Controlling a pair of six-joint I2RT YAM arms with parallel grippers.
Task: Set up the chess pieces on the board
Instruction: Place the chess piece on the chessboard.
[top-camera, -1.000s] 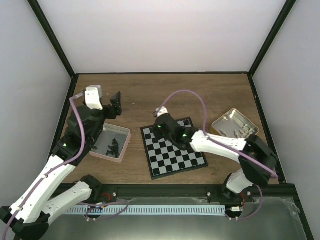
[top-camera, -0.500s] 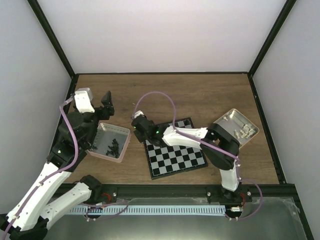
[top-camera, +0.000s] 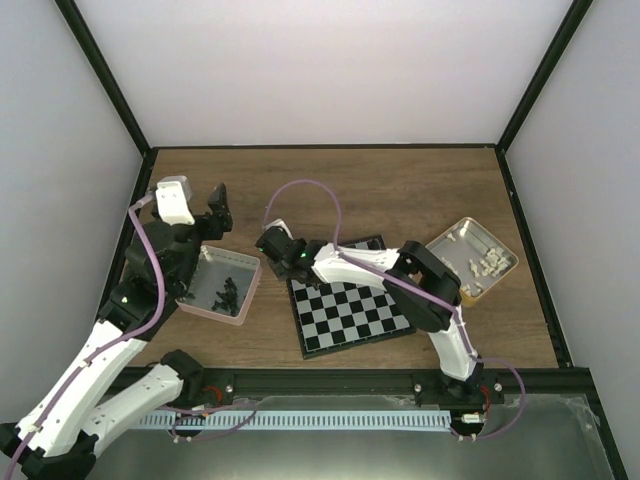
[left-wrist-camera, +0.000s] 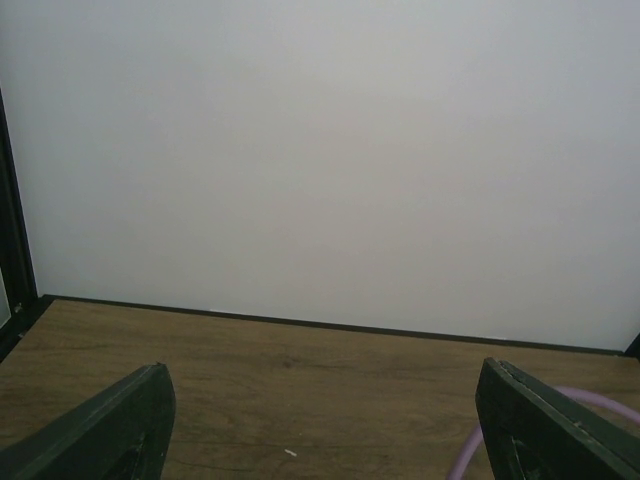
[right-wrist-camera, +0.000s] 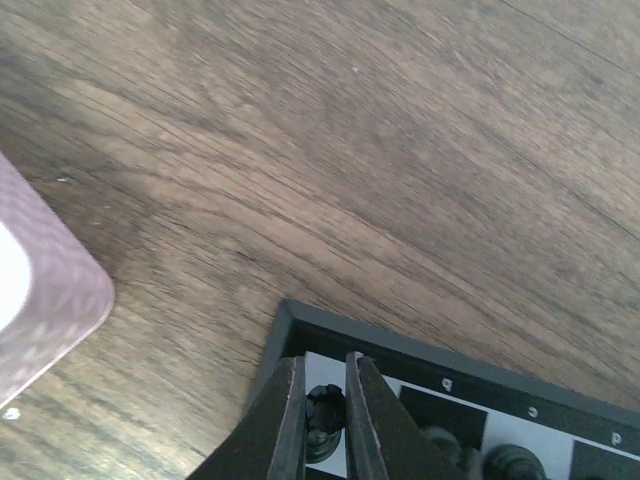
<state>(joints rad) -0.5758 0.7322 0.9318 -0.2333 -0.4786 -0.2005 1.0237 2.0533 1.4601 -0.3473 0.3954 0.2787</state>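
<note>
The board (top-camera: 352, 312) lies in the middle of the table, also seen as a corner (right-wrist-camera: 420, 362) in the right wrist view. My right gripper (top-camera: 284, 258) hangs over its far-left corner, shut (right-wrist-camera: 325, 372) on a black chess piece (right-wrist-camera: 324, 424) that stands on the pale corner square. Two more black pieces (right-wrist-camera: 508, 465) show blurred along the same row. Further black pieces (top-camera: 226, 292) lie in the pink tray (top-camera: 244, 262). Whitish pieces (top-camera: 486, 262) lie in the tin (top-camera: 452, 240). My left gripper (top-camera: 214, 208) is raised beyond the tray, open (left-wrist-camera: 325, 430) and empty.
The pink tray's corner (right-wrist-camera: 45, 305) is just left of the board's corner. A purple cable (top-camera: 300, 190) loops over the right arm, and its arch (left-wrist-camera: 470, 455) shows behind the left gripper's right finger. Walls close the table on three sides.
The right arm has swung left, carrying its shut gripper from inside the board's far-left area to the corner. The left arm drew left a little, jaws unchanged.
</note>
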